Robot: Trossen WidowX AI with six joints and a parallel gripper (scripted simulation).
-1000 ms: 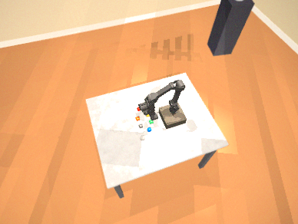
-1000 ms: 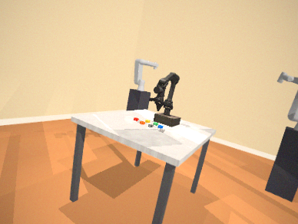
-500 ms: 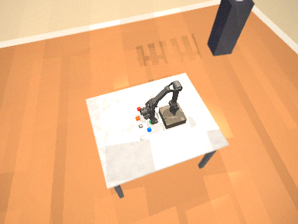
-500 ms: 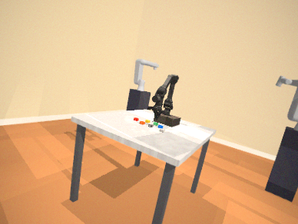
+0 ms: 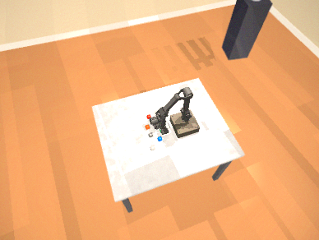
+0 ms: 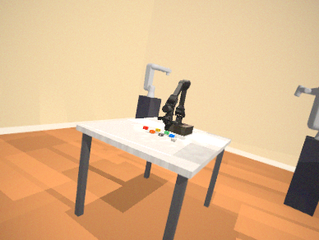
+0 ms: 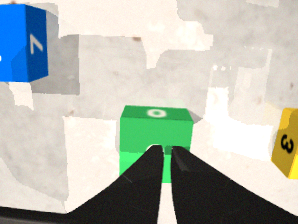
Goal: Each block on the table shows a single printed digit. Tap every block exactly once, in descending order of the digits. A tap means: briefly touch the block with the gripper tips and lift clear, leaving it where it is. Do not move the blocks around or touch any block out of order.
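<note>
Lowering onto the zero: narrow hand at the green block

Item, one hand (image 5: 164,131) (image 6: 167,128) (image 7: 165,155), black, tapered fingers drawn narrow, nothing between them; tips over the green cube-shaped block (image 6: 166,132) (image 7: 156,134), contact not certain.
Item, the green block, marked 0, on the white desk (image 5: 123,123) (image 6: 123,137); presumably the lowest digit, hence the last tap.
Item, a blue cube-shaped block (image 5: 159,139) (image 6: 172,136) (image 7: 14,44), marked 7, and a yellow cube-shaped block (image 6: 158,130) (image 7: 289,144), marked 3, one to each side of the green, apart from it.
Item, small red (image 5: 149,117) (image 6: 145,127), orange (image 5: 147,126) (image 6: 152,131), grey (image 5: 150,135) (image 6: 161,134) and white (image 5: 152,148) (image 6: 173,140) blocks, digits too small to read.
Hazards: pressing too deep could pin or tilt the green block; sideways drift before lifting could drag it; a bounce at contact could count as a second tap; if any higher digit remains untapped, this touch would break the order
</note>
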